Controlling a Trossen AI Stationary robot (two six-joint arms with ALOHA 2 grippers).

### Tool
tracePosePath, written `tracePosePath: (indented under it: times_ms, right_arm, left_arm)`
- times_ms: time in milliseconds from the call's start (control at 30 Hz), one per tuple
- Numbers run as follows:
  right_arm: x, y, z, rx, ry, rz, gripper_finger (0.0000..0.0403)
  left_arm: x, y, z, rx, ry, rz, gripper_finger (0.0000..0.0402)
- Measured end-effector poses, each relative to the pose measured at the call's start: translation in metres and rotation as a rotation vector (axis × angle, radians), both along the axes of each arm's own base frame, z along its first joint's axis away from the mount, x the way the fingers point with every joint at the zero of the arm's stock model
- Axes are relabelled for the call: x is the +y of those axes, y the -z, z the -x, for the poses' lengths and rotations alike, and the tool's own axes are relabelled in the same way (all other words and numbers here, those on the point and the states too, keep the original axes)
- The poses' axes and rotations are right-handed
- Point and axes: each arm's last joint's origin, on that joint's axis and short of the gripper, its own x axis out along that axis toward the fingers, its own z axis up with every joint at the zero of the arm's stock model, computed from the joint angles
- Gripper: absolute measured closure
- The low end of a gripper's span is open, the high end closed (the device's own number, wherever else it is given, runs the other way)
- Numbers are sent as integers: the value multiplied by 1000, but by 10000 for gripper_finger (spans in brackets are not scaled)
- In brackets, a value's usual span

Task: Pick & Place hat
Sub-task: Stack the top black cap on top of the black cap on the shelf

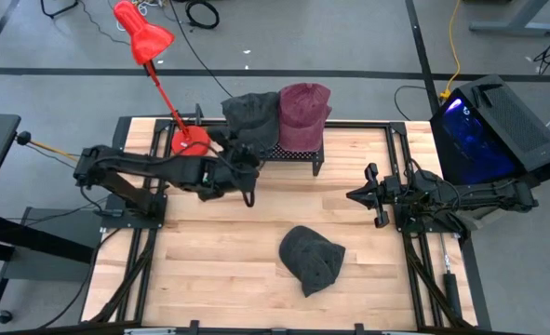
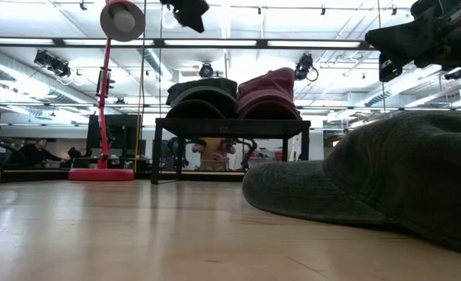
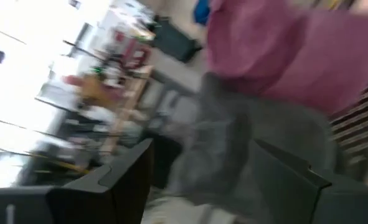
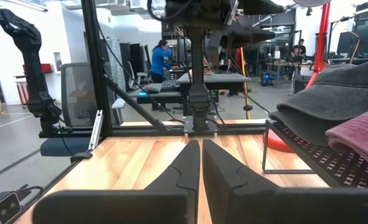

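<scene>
Centrally, toward the far edge of the table (image 1: 256,279), a black rack (image 1: 288,153) is seen, and two hats are kept on it: a dark grey hat (image 1: 251,113) on the lamp side and a maroon hat (image 1: 302,110) touching it on the other side. A red lamp (image 1: 146,37) is stood just beside the rack, its round base (image 1: 190,140) on the table. A third hat, a grey cap (image 1: 312,260), is laid flat on the bare wood well in front of the rack, apart from both arms.

The left gripper (image 1: 242,172) is held just in front of the rack, higher than the dark grey hat. In the left wrist view its fingers (image 3: 124,180) are seen spread wide apart, with the dark grey hat (image 3: 233,143) and maroon hat (image 3: 289,50) close ahead; nothing is gripped.

The right gripper (image 1: 363,195) is held beside the rack's maroon end, a little apart from it and pointed toward the left arm. Its fingers (image 4: 182,177) are seen pressed together, and nothing is held between them.

A person (image 4: 158,59) is seen in the room beyond the table.
</scene>
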Motion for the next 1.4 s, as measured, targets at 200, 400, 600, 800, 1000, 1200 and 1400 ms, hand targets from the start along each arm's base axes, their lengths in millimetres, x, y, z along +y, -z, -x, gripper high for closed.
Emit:
tracePosePath:
  times_ms: [200, 400, 600, 800, 1000, 1200, 1400]
  right_arm:
    - [0, 0, 0, 0, 0, 0, 380]
    - [0, 0, 0, 0, 0, 0, 380]
    - [0, 0, 0, 0, 0, 0, 380]
    - [0, 0, 0, 0, 0, 0, 380]
    - [0, 0, 0, 0, 0, 0, 380]
    - [0, 0, 0, 1, 0, 0, 380]
    - [0, 0, 0, 2, -1, 0, 380]
  left_arm:
    - [18, -2, -4, -118, 112, 205, 197]
    - [38, -10, -11, -153, 184, 217, 305]
    - [62, -20, -17, -216, 294, 227, 394]
    - [84, -18, -18, -234, 375, 297, 392]
    - [98, -9, -23, -193, 403, 318, 396]
    - [108, -1, -24, -161, 398, 345, 398]
    - [111, 10, -22, -85, 404, 421, 399]
